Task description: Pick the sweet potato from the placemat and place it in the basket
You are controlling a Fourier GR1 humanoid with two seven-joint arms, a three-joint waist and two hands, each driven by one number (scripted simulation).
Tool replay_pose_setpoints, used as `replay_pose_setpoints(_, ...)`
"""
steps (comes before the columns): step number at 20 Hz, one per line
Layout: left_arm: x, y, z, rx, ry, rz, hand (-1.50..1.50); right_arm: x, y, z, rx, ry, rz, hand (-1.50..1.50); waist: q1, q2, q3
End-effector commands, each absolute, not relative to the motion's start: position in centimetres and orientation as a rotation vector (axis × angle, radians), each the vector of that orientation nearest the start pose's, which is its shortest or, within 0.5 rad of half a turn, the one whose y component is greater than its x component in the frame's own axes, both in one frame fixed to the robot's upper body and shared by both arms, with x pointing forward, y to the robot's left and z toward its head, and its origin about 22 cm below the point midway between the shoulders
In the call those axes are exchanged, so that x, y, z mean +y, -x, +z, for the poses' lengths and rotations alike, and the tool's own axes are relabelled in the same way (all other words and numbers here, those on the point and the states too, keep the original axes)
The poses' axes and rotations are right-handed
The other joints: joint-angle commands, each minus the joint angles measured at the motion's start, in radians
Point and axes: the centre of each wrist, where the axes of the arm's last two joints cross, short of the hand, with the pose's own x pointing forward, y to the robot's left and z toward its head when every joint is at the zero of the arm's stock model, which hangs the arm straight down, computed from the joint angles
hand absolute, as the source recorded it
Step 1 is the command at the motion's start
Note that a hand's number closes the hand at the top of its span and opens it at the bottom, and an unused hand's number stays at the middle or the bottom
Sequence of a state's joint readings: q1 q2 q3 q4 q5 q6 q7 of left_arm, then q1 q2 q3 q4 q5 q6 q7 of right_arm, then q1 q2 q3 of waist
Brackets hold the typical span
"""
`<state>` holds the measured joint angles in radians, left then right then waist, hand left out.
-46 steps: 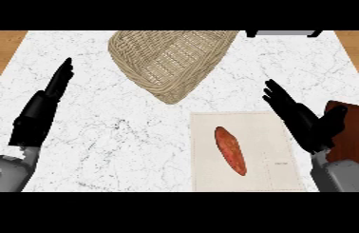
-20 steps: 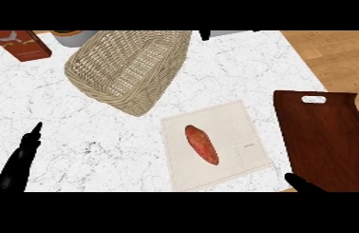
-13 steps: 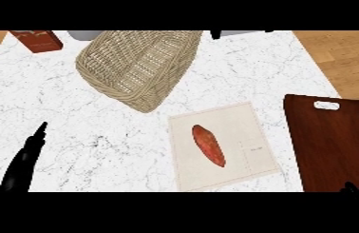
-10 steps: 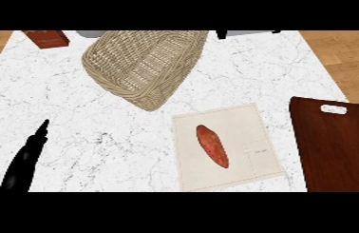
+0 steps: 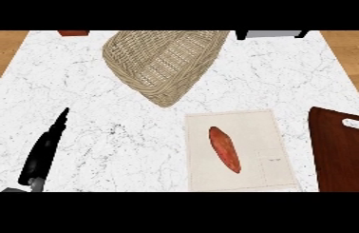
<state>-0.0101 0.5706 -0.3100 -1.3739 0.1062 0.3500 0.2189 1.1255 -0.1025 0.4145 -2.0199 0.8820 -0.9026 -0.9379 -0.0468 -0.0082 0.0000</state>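
A white marble bench top with fine grey veining [image 5: 91, 84] fills nearly the whole head view, and its far edge is cut off at the top. Past the bench's slanting side edges, warm light-brown wooden floor [image 5: 13, 44] shows in the upper left corner and again in the upper right. At the top, toward the left, sits a small reddish-brown block [image 5: 73, 33], cut off by the view. Toward the right is a grey box-like object with dark supports [image 5: 272, 34], also cut off. A dark reddish-brown wooden board with a rounded corner and a pale slot [image 5: 340, 156] lies on the bench at the right edge. The light is even and the shadows are soft and faint.
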Motion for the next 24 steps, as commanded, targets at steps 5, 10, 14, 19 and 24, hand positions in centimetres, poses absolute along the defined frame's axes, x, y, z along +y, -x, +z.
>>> replay_pose_setpoints(5,31.7,-24.8,-0.4,-1.154,-0.494,-0.293,0.0,-19.3,-0.2,-3.0,-2.031,1.207,0.776,-1.5,0.039,0.007,0.0)
replay_pose_setpoints(10,32.0,-23.5,-0.7,-1.159,-0.493,-0.29,0.0,-19.2,-1.3,-3.7,-2.039,1.222,0.788,-1.5,0.045,0.007,0.0)
replay_pose_setpoints(14,30.5,-24.6,-2.3,-1.145,-0.484,-0.303,0.0,-17.3,-1.9,-4.4,-2.052,1.225,0.762,-1.5,0.039,0.009,0.0)
replay_pose_setpoints(19,31.9,-23.2,-1.9,-1.136,-0.486,-0.308,0.0,-17.8,-3.9,-4.0,-2.067,1.22,0.787,-1.5,0.047,0.009,-0.001)
replay_pose_setpoints(24,28.8,-23.6,-2.5,-1.158,-0.483,-0.289,0.0,-17.9,-4.3,-4.2,-2.022,1.248,0.801,-1.5,0.044,0.009,0.0)
